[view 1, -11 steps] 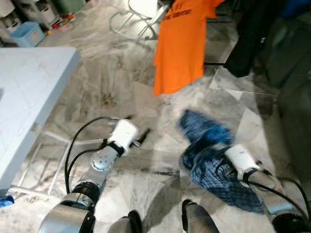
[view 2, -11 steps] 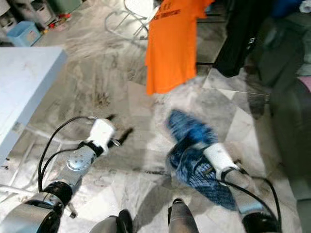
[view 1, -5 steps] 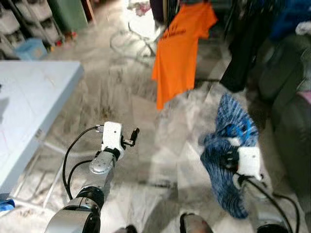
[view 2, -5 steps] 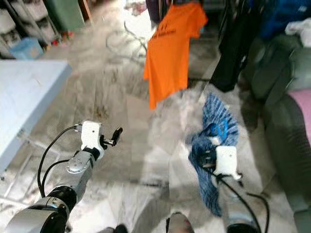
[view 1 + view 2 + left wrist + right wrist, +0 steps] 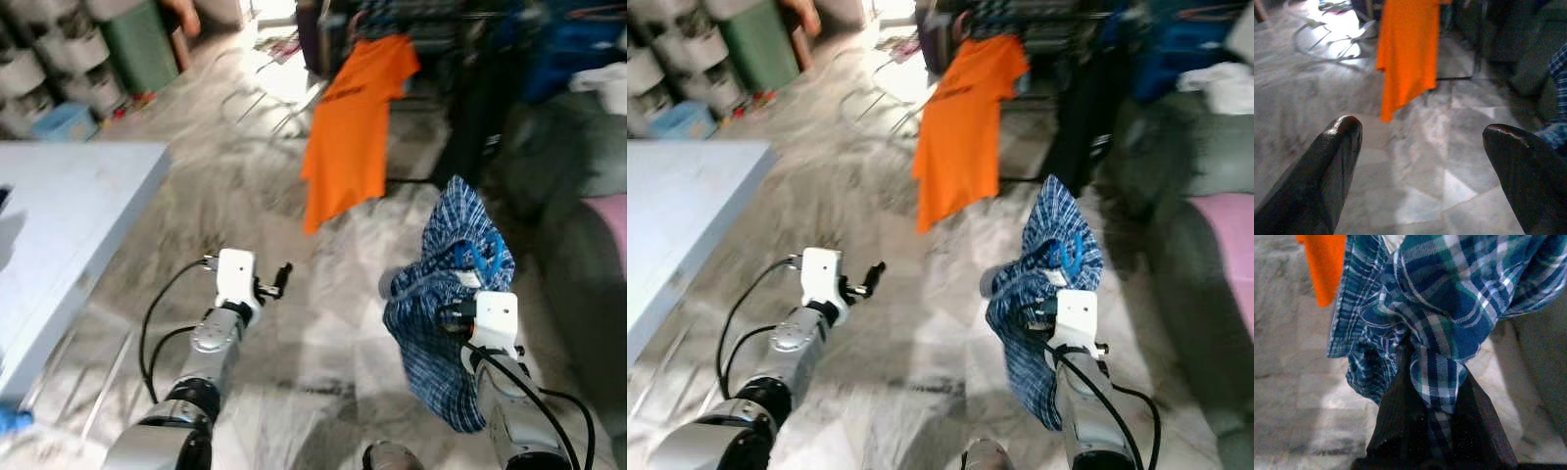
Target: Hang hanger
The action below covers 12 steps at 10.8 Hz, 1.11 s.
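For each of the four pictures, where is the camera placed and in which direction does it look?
Left eye view: on the head, looking forward and down at the floor; both arms, left gripper open.
Right eye view: beside it, same scene.
Left wrist view: along two spread fingers toward the orange T-shirt.
Right wrist view: right gripper shut on the blue plaid shirt.
Shared: all four show the orange T-shirt.

Open marble floor [image 5: 323,323] ahead; orange shirt [image 5: 351,137] and seemingly crowded rack beyond.
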Available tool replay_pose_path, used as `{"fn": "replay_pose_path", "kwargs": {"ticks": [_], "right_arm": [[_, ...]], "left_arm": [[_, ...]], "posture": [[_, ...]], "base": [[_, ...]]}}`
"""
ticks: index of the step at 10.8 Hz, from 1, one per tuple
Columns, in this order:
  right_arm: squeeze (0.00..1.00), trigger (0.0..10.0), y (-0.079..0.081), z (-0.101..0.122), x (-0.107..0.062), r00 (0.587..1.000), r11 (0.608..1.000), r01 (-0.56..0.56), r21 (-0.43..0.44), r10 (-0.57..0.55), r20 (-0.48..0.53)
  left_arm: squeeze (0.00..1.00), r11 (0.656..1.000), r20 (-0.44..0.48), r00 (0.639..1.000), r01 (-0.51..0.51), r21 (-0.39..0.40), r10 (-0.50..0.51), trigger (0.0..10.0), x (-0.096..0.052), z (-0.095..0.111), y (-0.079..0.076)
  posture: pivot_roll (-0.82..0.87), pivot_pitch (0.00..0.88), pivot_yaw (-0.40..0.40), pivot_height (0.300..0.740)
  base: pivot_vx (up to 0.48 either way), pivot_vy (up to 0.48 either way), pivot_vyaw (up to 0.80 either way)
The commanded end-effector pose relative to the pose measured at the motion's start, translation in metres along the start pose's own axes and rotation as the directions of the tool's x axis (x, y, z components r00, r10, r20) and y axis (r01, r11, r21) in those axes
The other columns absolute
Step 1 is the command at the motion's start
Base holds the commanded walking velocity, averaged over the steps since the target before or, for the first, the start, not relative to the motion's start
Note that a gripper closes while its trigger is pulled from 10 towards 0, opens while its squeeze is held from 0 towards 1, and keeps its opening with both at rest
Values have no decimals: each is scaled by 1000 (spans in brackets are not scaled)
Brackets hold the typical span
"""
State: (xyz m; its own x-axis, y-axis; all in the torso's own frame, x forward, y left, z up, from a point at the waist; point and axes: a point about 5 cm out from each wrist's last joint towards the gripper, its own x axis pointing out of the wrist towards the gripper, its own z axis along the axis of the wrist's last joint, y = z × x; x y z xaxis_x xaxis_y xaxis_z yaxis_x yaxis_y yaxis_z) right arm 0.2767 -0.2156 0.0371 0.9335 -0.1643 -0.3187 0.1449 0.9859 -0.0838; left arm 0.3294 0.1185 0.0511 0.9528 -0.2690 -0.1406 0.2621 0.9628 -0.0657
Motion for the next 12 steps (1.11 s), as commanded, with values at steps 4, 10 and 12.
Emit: {"fn": "replay_pose_path", "kwargs": {"ticks": [4, 10, 12], "right_arm": [[0, 10000, 0, 8, 0, 999, 1000, 10, 1, -10, 32], [0, 10000, 13, 19, 3, 994, 993, -85, -76, 90, 55], [0, 10000, 19, 16, 2, 993, 991, -110, -82, 113, 36]], "left_arm": [[0, 1000, 8, 1000, 9, -13, -8, 10000, 1, 3, 1], [0, 999, 21, 1000, -8, -32, 9, 10000, 4, 6, -4], [0, 999, 17, 999, -42, -22, 42, 10000, 2, 3, -2]], "posture": [[-471, 56, 104, 740], [-472, 53, 76, 740], [-454, 58, 43, 740]], "base": [[425, 0, 0], [425, 0, 73], [403, 120, 0]]}}
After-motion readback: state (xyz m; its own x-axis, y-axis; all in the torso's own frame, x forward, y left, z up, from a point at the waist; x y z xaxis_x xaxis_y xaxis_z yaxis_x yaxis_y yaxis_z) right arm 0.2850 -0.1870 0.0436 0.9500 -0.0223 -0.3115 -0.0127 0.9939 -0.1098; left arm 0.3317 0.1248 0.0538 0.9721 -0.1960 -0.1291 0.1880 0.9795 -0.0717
